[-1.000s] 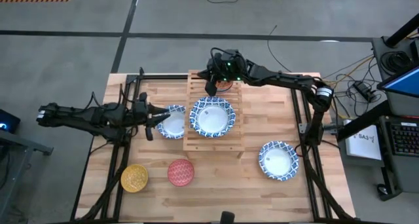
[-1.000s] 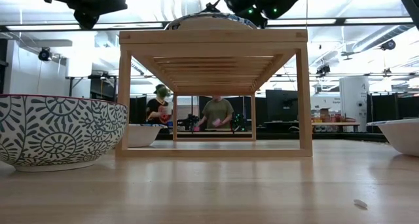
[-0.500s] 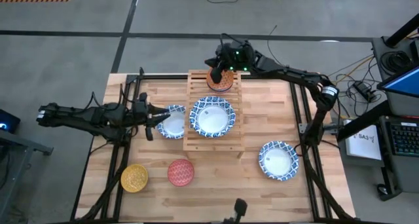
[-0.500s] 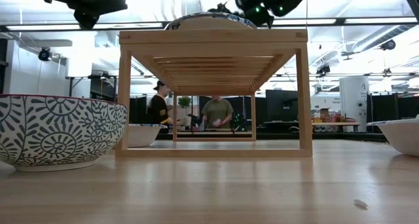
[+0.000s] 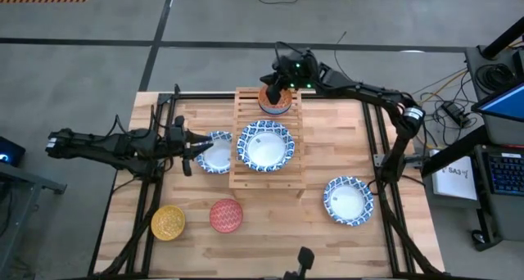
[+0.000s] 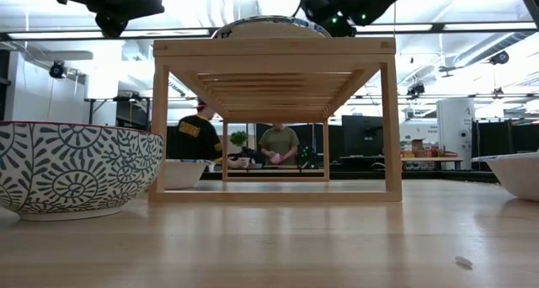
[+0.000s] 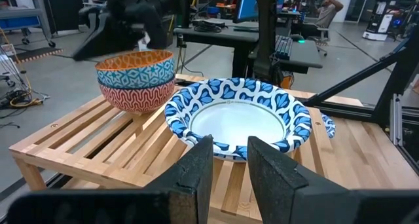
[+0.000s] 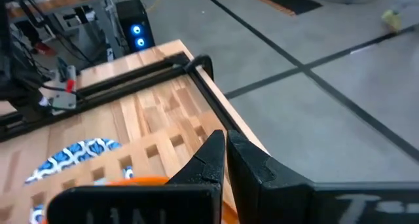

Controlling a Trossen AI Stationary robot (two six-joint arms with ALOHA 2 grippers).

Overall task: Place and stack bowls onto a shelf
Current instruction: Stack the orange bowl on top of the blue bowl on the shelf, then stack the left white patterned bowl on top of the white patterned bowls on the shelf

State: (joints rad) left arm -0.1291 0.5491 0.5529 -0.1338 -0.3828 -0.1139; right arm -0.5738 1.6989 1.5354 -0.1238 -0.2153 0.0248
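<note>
My right gripper [image 5: 272,89], jaws closed and empty, is still over the orange bowl [image 5: 274,100] on the shelf [image 5: 244,178]; left gripper [image 5: 190,153] waits, jaws narrow

A wide blue-patterned bowl [image 7: 241,116] sits on the slatted shelf [image 7: 85,152], close to two stacked small bowls [image 7: 135,80]. The left gripper [image 7: 229,168] fingers are clear of its near rim.
</note>
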